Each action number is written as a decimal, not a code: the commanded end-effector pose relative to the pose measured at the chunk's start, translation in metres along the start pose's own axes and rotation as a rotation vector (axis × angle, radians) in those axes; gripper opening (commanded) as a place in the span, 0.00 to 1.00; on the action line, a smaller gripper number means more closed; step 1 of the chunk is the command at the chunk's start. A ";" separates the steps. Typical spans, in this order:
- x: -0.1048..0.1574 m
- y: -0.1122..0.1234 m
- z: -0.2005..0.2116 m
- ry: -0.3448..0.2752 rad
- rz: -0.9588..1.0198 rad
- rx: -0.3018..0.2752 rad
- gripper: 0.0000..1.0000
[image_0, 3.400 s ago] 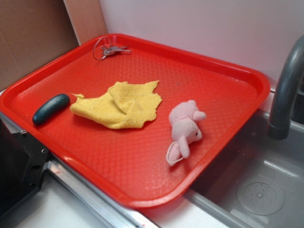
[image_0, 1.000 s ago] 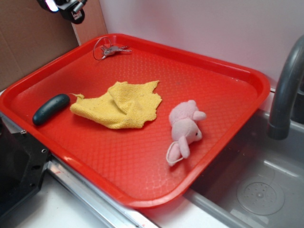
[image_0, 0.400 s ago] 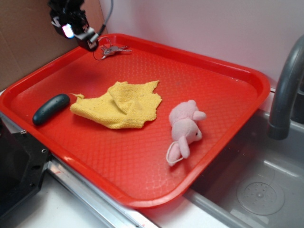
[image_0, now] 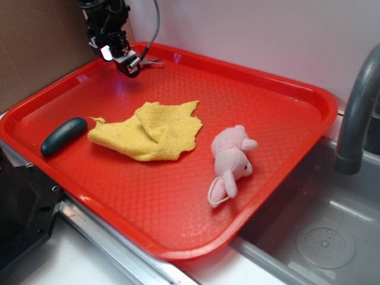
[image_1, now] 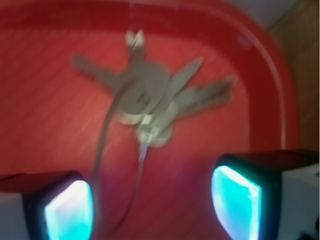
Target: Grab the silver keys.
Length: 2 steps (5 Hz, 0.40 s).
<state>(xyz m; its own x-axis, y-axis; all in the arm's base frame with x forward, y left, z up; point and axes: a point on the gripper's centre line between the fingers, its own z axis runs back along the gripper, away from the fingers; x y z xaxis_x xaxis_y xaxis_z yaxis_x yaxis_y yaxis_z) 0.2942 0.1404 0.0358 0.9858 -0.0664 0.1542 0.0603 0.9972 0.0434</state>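
Wrist view: our jaws [image_1: 152, 200] hang wide open, empty, above the silver keys [image_1: 150, 102]; light, stiff, slippery metal, we judge, best pinched at the bunched heads.

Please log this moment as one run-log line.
phase: approach | gripper: open, above silver keys | keys: on red tray, far corner, ungrasped

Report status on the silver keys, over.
End effector open, over the back left corner of the red tray. Silver keys lie flat on the tray, ungrasped. Nothing in the way; yellow cloth sits apart.
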 end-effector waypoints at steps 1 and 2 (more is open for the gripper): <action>0.016 0.019 0.024 -0.051 0.023 0.035 1.00; 0.020 0.016 0.024 -0.049 0.021 0.013 1.00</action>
<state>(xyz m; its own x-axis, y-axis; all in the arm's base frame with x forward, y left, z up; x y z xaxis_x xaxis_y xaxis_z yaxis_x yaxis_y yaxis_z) 0.2999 0.1462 0.0474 0.9864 -0.0453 0.1581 0.0427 0.9989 0.0200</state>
